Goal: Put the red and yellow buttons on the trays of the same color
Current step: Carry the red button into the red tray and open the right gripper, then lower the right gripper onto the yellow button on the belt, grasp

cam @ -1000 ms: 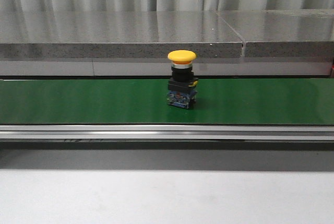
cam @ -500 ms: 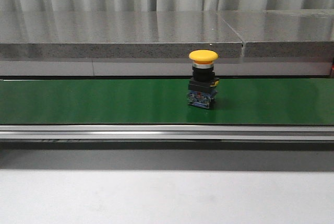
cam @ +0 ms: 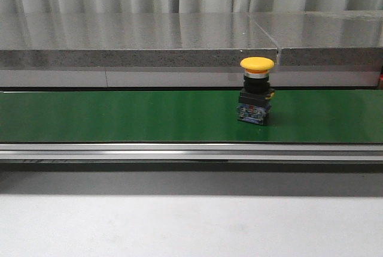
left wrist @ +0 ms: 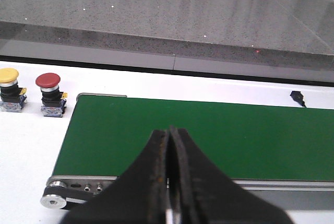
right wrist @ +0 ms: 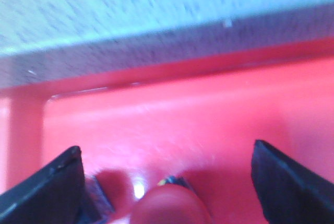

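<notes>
We see a flat green belt (cam: 119, 116) that looks matt and smooth, like rubber or cloth. Its front rail (cam: 179, 151) is shiny silver metal. On it stands a push button with a glossy yellow plastic cap (cam: 257, 63), a bright metal ring and a black plastic body. Behind it runs a speckled grey stone ledge (cam: 137, 35), polished and shiny on top. The white worktop (cam: 179, 227) looks smooth and dull. The red plastic tray (right wrist: 209, 114) is glossy. The left pincer (left wrist: 169, 182) has dark, worn fingers with rusty-looking edges.
</notes>
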Controlling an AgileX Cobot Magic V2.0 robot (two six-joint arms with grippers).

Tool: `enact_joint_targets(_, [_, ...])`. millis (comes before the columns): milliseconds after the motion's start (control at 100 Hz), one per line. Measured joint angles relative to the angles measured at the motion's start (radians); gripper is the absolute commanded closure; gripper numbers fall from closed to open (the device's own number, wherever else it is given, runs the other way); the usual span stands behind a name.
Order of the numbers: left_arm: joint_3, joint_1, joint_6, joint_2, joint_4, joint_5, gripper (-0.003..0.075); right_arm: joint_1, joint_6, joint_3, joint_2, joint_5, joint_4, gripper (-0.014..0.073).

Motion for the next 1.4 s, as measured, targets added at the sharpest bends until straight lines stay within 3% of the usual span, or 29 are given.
enact_joint_targets(340, [0.0, 0.0, 0.0, 0.0, 0.0, 0.0, 0.0739, 0.0, 0.001, -0.018, -0.2, 0.113, 0.0, -0.0052])
enact_joint_targets(480, [0.0, 0.0, 0.0, 0.0, 0.0, 0.0, 0.0739, 0.0, 0.001, 0.053, -0.316, 0.142, 0.005, -0.0052])
enact_joint_targets(740, [0.0, -0.001, 0.0, 0.0, 0.0, 0.0, 0.0739, 0.014, -0.02, 0.415, -0.618, 0.068, 0.009, -0.0052])
enact_joint_targets(1090, [0.0, -0.001, 0.0, 0.0, 0.0, 0.0, 0.0739, 0.146, -0.026, 0.925, -0.997, 0.012, 0.05, -0.0052])
enact_joint_targets(1400, [0.0, -0.001, 0.0, 0.0, 0.0, 0.0, 0.0739, 0.318, -0.042, 1.163, -1.121, 0.005, 0.05, -0.0052])
